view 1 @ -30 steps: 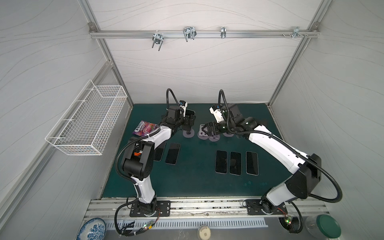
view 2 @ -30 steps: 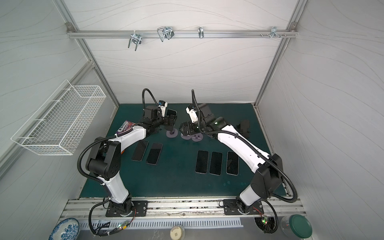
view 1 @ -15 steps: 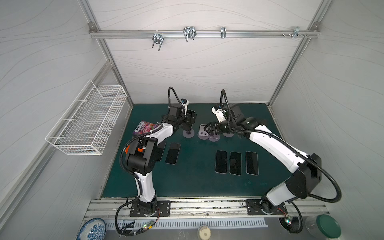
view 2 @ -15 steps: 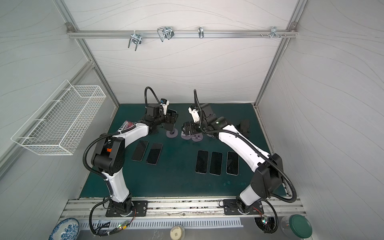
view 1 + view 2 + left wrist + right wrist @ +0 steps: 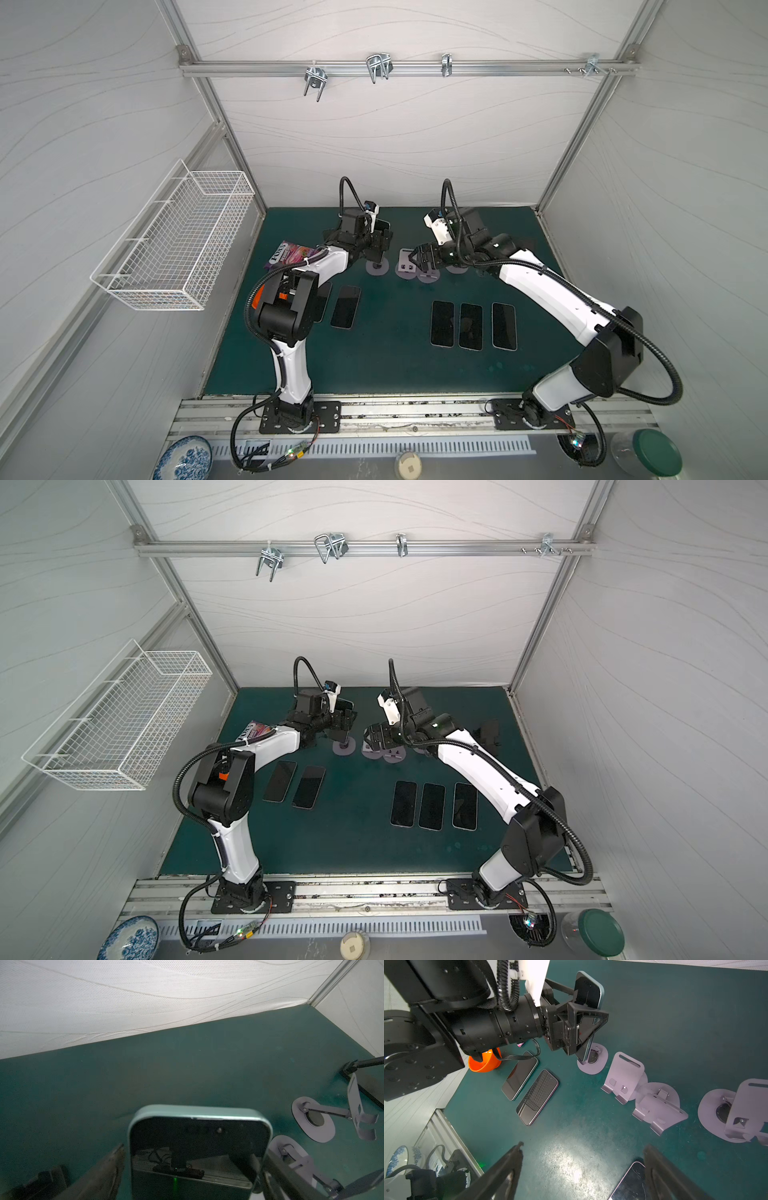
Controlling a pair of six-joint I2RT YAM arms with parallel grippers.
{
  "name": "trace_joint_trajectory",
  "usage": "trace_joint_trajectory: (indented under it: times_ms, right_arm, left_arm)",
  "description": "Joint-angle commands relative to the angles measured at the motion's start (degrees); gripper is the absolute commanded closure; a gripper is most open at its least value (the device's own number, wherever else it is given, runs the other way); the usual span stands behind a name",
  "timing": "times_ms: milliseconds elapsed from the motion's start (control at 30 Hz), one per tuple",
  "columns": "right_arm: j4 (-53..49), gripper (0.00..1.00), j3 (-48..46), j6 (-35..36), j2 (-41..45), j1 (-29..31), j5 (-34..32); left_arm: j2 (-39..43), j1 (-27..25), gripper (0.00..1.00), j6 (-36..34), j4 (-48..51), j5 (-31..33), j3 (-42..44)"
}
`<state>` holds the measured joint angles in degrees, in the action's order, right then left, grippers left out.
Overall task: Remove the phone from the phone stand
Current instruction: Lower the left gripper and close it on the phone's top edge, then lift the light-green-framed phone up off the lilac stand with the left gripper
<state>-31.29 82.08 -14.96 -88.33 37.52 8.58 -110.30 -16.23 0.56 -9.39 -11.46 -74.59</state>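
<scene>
Green mat [image 5: 386,365]. Phone [image 5: 588,991] on stand [image 5: 592,1069] likely stiff, slick: take side edges. Left gripper [image 5: 194,1150] straddling, pinch unclear; right gripper [image 5: 583,1146] spread.

Dark phone [image 5: 588,991] upright, seemingly on lilac stand [image 5: 593,1061].

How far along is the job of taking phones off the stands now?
Done: five phones lie flat on the mat; three purple stands are empty. In hand: the left gripper has its jaws either side of the last upright phone on its stand; grip unclear. Left: lift it off, lay it down.
</scene>
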Motion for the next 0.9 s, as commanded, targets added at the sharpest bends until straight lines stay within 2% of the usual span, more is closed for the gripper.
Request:
trace_joint_trajectory:
  times_ms: [0,600,867]
  right_arm:
    - [0.7,0.08,-0.8,1.1,0.2,-0.5,-0.2]
    - [0.5,0.08,-1.3,1.8,1.1,-0.8,-0.9]
    - [0.2,0.08,-0.2,1.0,0.6,-0.6,-0.3]
  left_arm:
    - [-1.2,0.2,0.05,-1.3,-1.3,-1.1,-2.2]
    - [-0.9,0.2,0.25,-3.3,1.4,0.5,-2.9]
    - [0.3,0.2,0.3,-2.0,0.8,0.2,-3.5]
